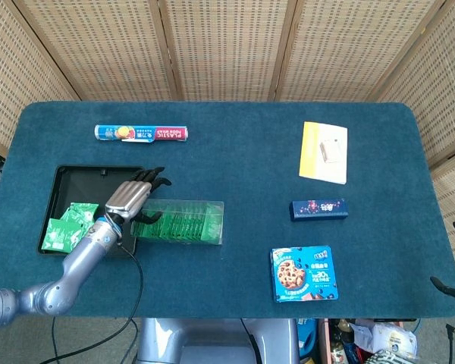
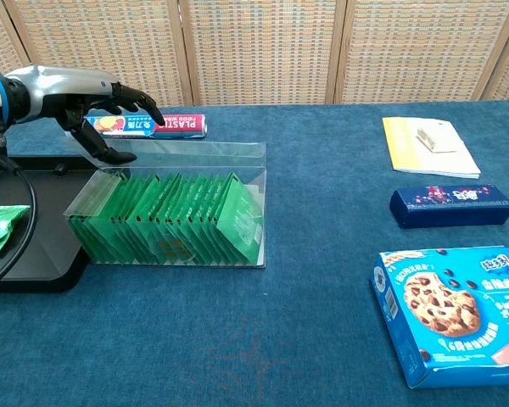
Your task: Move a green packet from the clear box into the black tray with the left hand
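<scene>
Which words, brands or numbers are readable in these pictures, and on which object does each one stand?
"PLASTIC FOOD WRAP": on the long wrap box at the far side of the table.
"20": on the blue cookie box; its other print is too small to read.
Dark blue box: print blurred, unreadable.
Green packets and yellow booklet: no readable text.

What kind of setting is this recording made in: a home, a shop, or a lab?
Most likely a staged test or lab setup, not a home. A table covered in plain blue cloth stands before woven screens, with unrelated packaged goods laid out apart: a cookie box, a plastic wrap roll and a clear box of green packets.
</scene>
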Robot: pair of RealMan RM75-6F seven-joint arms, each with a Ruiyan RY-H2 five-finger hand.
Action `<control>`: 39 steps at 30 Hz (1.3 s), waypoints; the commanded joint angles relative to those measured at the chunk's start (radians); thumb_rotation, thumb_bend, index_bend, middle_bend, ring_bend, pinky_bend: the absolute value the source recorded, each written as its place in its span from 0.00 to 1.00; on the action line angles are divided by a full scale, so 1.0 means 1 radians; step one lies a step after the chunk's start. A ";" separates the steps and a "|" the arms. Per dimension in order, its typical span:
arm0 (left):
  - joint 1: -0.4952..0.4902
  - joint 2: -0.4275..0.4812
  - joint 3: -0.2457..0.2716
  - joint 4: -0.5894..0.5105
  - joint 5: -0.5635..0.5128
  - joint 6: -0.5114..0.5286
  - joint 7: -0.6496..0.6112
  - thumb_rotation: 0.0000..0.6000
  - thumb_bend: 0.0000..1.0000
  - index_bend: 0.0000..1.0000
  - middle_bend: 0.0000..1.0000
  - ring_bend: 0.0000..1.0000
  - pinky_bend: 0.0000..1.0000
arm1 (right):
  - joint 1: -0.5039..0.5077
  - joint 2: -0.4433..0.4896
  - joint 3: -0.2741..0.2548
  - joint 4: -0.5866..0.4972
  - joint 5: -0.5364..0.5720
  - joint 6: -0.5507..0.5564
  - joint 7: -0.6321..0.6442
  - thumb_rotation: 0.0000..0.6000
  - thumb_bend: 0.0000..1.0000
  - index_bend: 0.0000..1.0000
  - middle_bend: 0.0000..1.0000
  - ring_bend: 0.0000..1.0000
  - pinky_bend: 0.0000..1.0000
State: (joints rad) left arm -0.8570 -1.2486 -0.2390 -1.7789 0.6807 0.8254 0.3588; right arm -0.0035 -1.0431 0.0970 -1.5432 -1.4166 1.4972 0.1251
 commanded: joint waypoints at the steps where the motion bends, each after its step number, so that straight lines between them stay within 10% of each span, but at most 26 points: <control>1: -0.033 0.033 -0.036 0.026 -0.097 -0.093 -0.071 1.00 0.38 0.20 0.00 0.00 0.00 | 0.001 -0.001 0.000 0.000 0.001 -0.001 -0.003 1.00 0.00 0.00 0.00 0.00 0.00; 32: -0.185 0.019 0.058 0.411 -0.261 -0.462 -0.340 1.00 0.40 0.20 0.00 0.00 0.00 | 0.018 -0.027 0.002 0.022 0.040 -0.049 -0.050 1.00 0.00 0.00 0.00 0.00 0.00; 39: -0.173 0.016 0.049 0.433 -0.216 -0.469 -0.384 1.00 0.41 0.00 0.00 0.00 0.00 | 0.018 -0.030 0.001 0.023 0.045 -0.053 -0.056 1.00 0.00 0.00 0.00 0.00 0.00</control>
State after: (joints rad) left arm -1.0325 -1.2320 -0.1875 -1.3482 0.4618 0.3532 -0.0218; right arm 0.0150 -1.0732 0.0984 -1.5204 -1.3720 1.4441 0.0693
